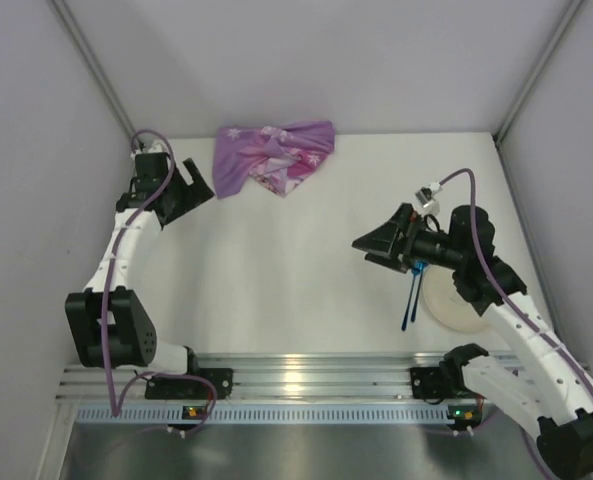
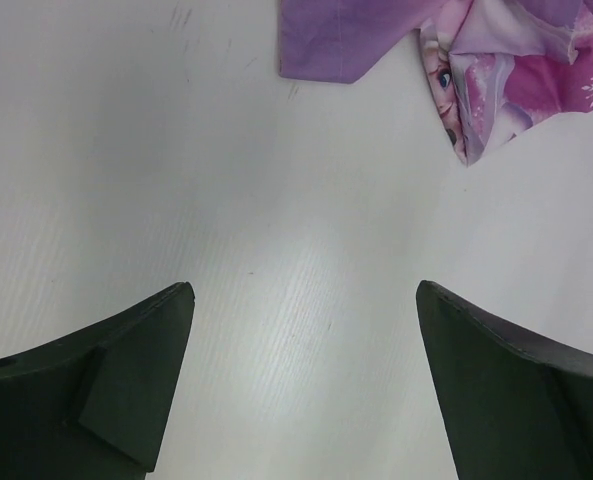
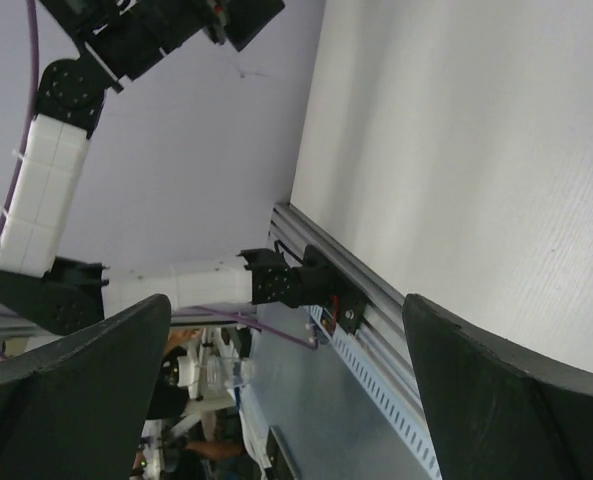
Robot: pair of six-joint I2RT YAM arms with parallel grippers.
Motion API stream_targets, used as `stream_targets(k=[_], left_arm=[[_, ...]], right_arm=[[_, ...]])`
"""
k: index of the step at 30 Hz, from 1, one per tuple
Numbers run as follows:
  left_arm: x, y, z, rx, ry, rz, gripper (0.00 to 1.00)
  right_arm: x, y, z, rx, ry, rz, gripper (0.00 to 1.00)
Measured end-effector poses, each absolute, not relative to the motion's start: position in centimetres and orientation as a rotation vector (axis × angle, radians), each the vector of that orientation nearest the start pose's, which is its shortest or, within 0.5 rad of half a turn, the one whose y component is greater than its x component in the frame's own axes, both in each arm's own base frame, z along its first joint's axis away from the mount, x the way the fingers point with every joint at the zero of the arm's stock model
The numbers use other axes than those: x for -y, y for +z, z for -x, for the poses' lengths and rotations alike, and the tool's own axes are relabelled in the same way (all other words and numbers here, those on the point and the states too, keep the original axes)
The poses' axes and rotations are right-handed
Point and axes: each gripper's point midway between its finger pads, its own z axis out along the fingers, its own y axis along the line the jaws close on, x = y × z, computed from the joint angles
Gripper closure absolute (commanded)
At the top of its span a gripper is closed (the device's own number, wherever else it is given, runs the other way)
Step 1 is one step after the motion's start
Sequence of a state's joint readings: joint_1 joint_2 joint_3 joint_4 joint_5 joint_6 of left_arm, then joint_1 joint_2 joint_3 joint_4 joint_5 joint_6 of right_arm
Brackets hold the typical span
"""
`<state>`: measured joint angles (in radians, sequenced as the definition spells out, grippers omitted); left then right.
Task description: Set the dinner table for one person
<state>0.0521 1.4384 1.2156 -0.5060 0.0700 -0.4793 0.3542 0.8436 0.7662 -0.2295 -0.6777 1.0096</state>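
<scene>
Dinner table, a large plain white matte rectangular tabletop (image 1: 296, 270), is filling the middle of the overhead view, stretching from the silver aluminium rail (image 1: 296, 380) at the near edge to the pale back wall (image 1: 306, 60). A crumpled purple cartoon-printed cloth placemat (image 1: 274, 157) is lying bunched at the far edge, a little left of centre. My left gripper (image 1: 198, 186) is hovering near the far left corner, just beside the cloth but not touching it. Its wrist camera is showing both dark fingers (image 2: 126, 380) spread wide over bare white surface and gripping nothing, with the cloth's corner lying ahead of them. My right gripper (image 1: 368, 245) is hanging over the right half of the table, turned sideways towards the left arm (image 1: 116, 250), its jaws likewise standing fully apart and empty. Under the right arm (image 1: 516, 320), a round cream-white plate (image 1: 446, 305) is sitting near the right near corner. Thin blue utensils (image 1: 410, 300) are lying at its left rim, and I am not managing to tell what kind they are.
</scene>
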Motion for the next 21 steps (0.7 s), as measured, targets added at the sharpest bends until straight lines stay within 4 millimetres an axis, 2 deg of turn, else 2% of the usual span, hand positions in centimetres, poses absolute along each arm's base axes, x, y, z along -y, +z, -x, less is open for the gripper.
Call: stream_targets(k=[3, 5, 7, 11, 13, 15, 18, 21], left_arm=[[1.2, 18.3, -40.4, -2.257, -0.357, 0.605, 0.02], [1.4, 17.5, -41.5, -2.262, -0.394, 0.647, 0.02], [1.6, 16.3, -42.3, -2.273, -0.42, 0.69, 0.02], [2.1, 12.9, -44.0, -2.33, -0.418, 0.773, 0.05], [2.3, 11.4, -45.1, -2.35, -0.4, 0.805, 0.06], [2.7, 10.4, -46.1, -2.361, -0.394, 0.826, 0.07], [3.5, 9.0, -47.7, -2.378, -0.386, 0.84, 0.07], [4.9, 7.9, -50.1, -2.384, -0.376, 0.831, 0.07]], right_arm=[[-21.9, 28.3, -19.2, -2.092, 1.528, -0.152, 0.0], [-21.2, 28.3, -19.5, -2.074, 1.537, -0.191, 0.0], [-20.4, 27.0, -19.8, -2.089, 1.573, -0.248, 0.0], [-18.7, 22.1, -20.2, -2.195, 1.635, -0.451, 0.0], [-18.0, 20.6, -20.0, -2.237, 1.649, -0.54, 0.0], [-17.8, 21.0, -20.0, -2.233, 1.666, -0.534, 0.0], [-17.8, 22.8, -20.1, -2.212, 1.668, -0.452, 0.0], [-17.3, 24.1, -20.5, -2.172, 1.653, -0.394, 0.0]])
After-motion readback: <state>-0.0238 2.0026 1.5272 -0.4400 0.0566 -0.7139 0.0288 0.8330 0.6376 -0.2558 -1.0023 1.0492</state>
